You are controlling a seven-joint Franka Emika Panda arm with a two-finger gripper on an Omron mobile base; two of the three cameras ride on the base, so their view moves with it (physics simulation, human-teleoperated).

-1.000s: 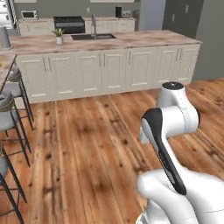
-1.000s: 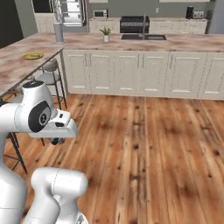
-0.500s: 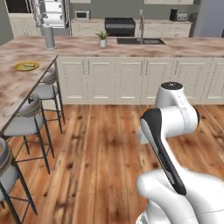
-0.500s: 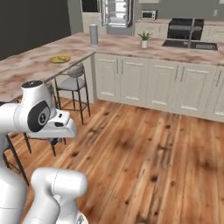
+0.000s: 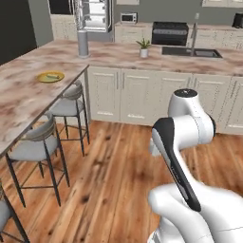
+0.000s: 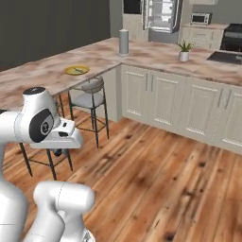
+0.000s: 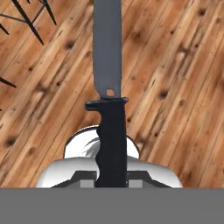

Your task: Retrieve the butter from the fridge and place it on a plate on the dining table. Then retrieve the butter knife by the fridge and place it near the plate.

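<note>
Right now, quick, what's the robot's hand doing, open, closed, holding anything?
Hand: closed on the butter knife, gripping its dark handle, blade pointing away over the wooden floor.

Glossy white rounded arm links, dark grey joint bands, circular joint caps.

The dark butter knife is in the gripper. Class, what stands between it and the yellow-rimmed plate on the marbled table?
The dark butter knife hangs over bare wood floor. Grey stools stand along the near edge of the marbled dining table, below the yellow-rimmed plate. Above the tabletop nothing visible blocks it.
</note>
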